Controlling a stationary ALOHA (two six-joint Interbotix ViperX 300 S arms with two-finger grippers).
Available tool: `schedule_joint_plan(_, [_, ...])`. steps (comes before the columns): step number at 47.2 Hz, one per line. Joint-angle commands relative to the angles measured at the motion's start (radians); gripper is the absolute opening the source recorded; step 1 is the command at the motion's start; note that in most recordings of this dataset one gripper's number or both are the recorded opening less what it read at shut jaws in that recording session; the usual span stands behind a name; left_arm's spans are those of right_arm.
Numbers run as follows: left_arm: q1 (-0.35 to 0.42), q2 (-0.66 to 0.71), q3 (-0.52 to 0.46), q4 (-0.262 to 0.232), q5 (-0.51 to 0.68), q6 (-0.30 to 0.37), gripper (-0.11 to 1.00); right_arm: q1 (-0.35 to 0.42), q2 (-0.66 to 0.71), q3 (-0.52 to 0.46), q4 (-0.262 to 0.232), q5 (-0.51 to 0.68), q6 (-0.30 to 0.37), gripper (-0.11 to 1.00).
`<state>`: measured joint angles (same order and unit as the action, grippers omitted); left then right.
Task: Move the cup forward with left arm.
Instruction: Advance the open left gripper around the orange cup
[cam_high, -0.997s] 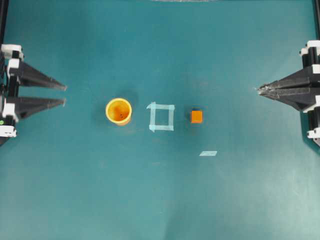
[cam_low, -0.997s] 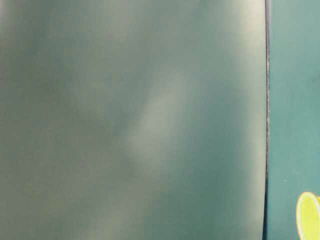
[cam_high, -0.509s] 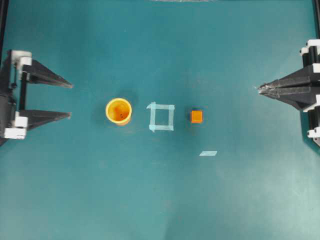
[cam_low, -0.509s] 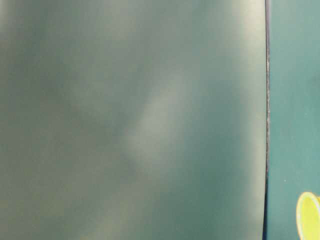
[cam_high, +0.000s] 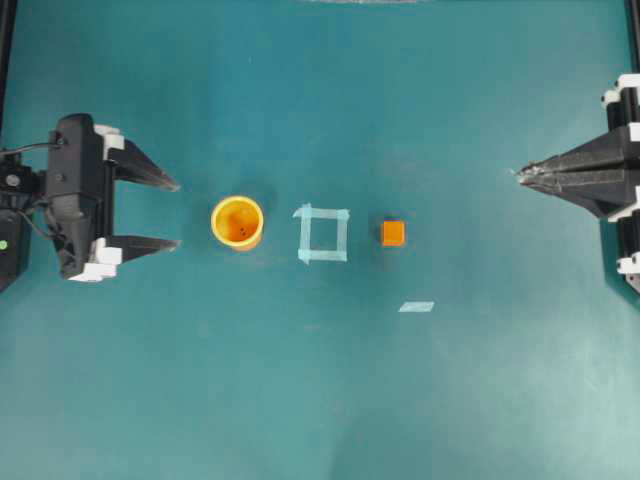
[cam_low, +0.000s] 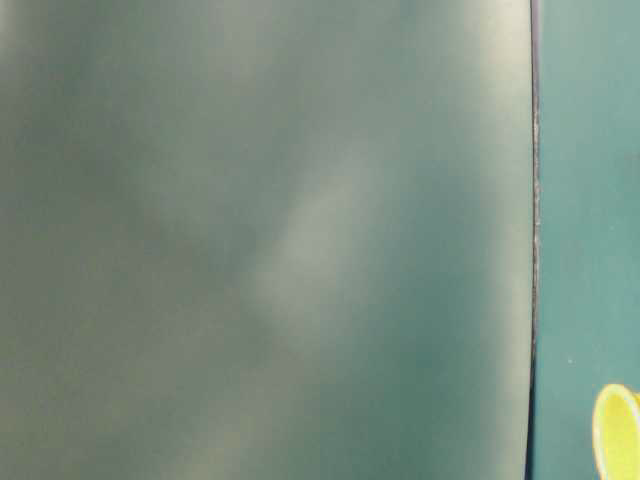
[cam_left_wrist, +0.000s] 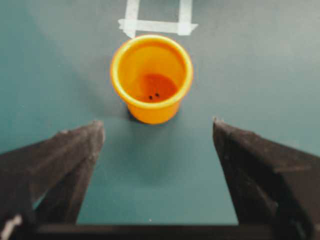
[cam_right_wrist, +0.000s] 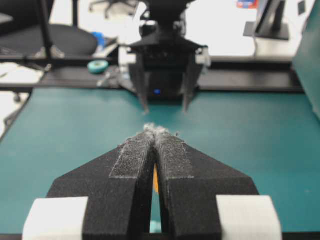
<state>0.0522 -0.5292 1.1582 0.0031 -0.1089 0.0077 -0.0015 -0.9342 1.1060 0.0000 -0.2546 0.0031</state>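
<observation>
The orange-yellow cup (cam_high: 237, 222) stands upright on the teal table, left of centre. My left gripper (cam_high: 178, 214) is open wide just left of it, its two fingertips level with the cup's sides and a short gap away. In the left wrist view the cup (cam_left_wrist: 151, 77) sits straight ahead of the open left gripper (cam_left_wrist: 156, 124), with bare table between the fingers. A sliver of the cup (cam_low: 615, 430) shows at the table-level view's lower right corner. My right gripper (cam_high: 520, 176) rests shut at the far right, holding nothing; in its own view the right gripper (cam_right_wrist: 156, 131) has both pads pressed together.
A light blue tape square (cam_high: 323, 233) is stuck to the table just right of the cup. A small orange cube (cam_high: 393, 233) sits beyond it, and a short tape strip (cam_high: 416, 306) lies below and to the right. A blurred grey-green surface (cam_low: 260, 240) fills most of the table-level view.
My left gripper has moved right, from the table's left edge to just short of the cup, and its jaws have spread wider. The cup, cube and right arm have not moved.
</observation>
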Motion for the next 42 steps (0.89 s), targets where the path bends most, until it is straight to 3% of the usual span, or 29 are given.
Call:
schedule_joint_plan(1, [0.012, 0.034, -0.011, 0.006, -0.061, 0.006, 0.86, -0.003, 0.006, -0.034, 0.002, -0.003, 0.002, 0.00])
schedule_joint_plan(11, [0.018, 0.110, 0.037, 0.006, -0.218, 0.041, 0.86, -0.003, 0.003, -0.041, 0.002, 0.003, 0.002, -0.01])
schedule_joint_plan(20, [0.018, 0.170, 0.061, 0.005, -0.278, 0.040, 0.86, -0.003, 0.003, -0.051, 0.002, 0.021, 0.000, 0.00])
schedule_joint_plan(42, [0.018, 0.379, -0.028, 0.005, -0.368, 0.038, 0.86, -0.003, 0.000, -0.058, 0.002, 0.025, 0.000, 0.00])
